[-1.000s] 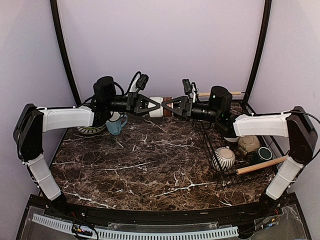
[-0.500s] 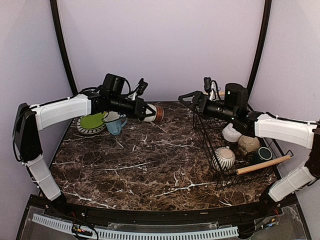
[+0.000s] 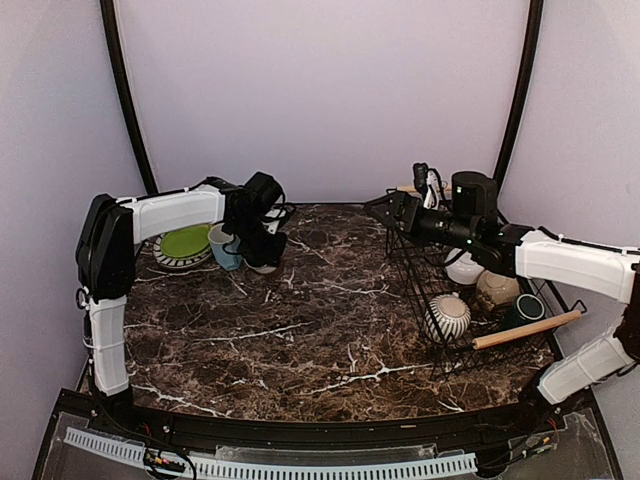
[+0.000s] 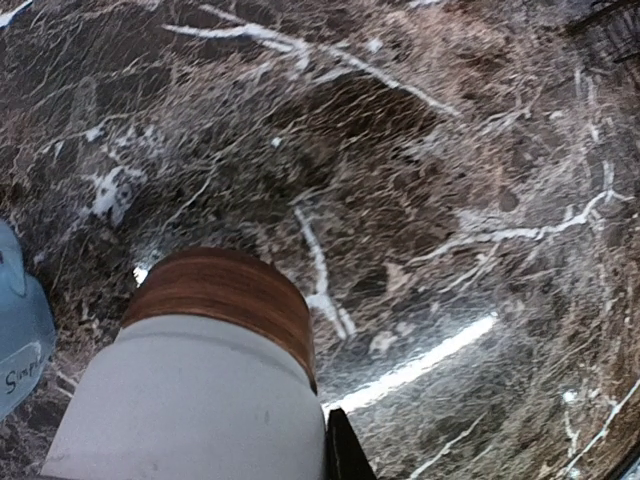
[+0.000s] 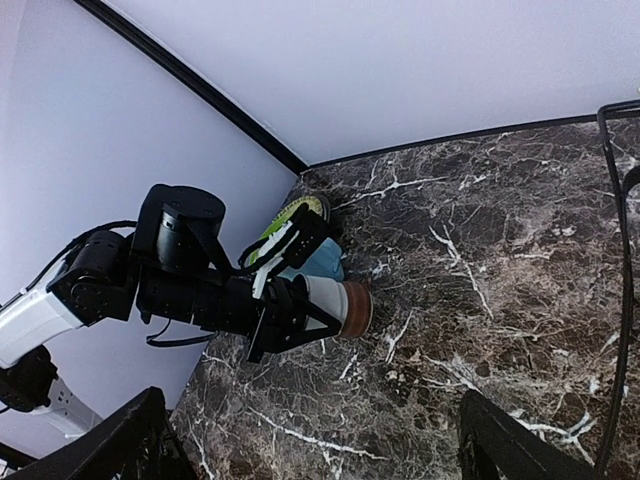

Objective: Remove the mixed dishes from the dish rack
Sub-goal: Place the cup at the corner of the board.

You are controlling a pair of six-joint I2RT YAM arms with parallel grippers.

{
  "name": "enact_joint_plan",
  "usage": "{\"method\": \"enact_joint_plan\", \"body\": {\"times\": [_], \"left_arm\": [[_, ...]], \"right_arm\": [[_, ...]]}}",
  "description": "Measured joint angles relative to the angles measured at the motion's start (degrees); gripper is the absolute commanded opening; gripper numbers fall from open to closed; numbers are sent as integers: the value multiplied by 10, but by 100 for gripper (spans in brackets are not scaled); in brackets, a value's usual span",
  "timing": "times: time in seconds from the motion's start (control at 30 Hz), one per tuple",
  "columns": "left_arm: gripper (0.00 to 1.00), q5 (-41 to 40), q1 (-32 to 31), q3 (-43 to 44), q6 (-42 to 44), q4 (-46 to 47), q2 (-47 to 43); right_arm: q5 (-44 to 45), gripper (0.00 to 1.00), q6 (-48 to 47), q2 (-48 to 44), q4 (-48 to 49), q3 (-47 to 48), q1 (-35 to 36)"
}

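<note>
Since a second ago, my grippers no longer meet at mid-table. My left gripper has swung to the far left and turned downward. My right gripper has drawn back to the rack's far left corner.

Near right: rectangular black wire dish rack, light wooden rod handle along its near edge. Inside it, a striped grey bowl, a dark green mug, a rounded grey cup, and a white bowl farthest back.

My right fingers are spread wide and grip nothing.

Far left: my left fingers are clamped on a white cylindrical cup with a wood-brown band, brown end toward the dark marble table. Whether it touches the table, I cannot tell. A light blue mug stands just beside it. Beyond that, a lime-green round plate lies on a black-striped white plate.
</note>
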Motion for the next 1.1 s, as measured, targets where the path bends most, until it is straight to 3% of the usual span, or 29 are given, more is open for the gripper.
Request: {"method": "enact_joint_plan", "body": {"times": [0.2, 0.67, 1.1], "left_arm": [[1, -90, 0, 11, -16, -49, 5], [1, -218, 3, -111, -276, -50, -110], [2, -195, 121, -190, -378, -38, -126]], "right_arm": [[3, 99, -6, -6, -21, -4, 0], [33, 99, -28, -45, -53, -5, 0], [34, 99, -28, -23, -56, -5, 0]]}}
